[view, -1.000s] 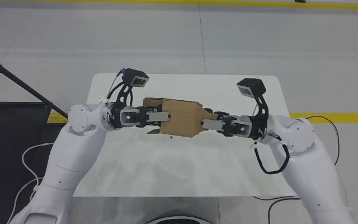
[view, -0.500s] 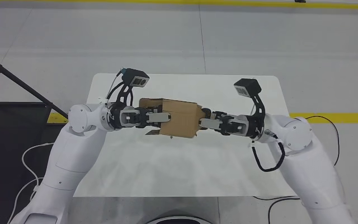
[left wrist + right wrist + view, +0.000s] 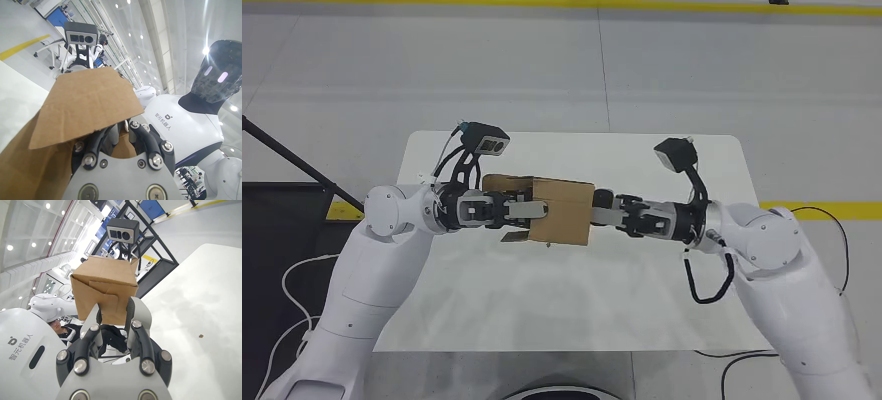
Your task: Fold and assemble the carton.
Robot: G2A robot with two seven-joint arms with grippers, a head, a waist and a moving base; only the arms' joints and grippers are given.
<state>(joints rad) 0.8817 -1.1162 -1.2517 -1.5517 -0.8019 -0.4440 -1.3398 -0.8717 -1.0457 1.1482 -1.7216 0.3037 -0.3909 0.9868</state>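
Carton (image 3: 560,210) mid-frame, boxed, over table (image 3: 542,300) | left hand (image 3: 529,209) clamped on its wall | right hand (image 3: 597,213) half-open, pressing the folded end | loose flap (image 3: 500,183) frame-left looks unfinished

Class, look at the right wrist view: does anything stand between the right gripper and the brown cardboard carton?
Nothing visible does. The right gripper, jaws open, sits directly at the folded end of the brown cardboard carton.
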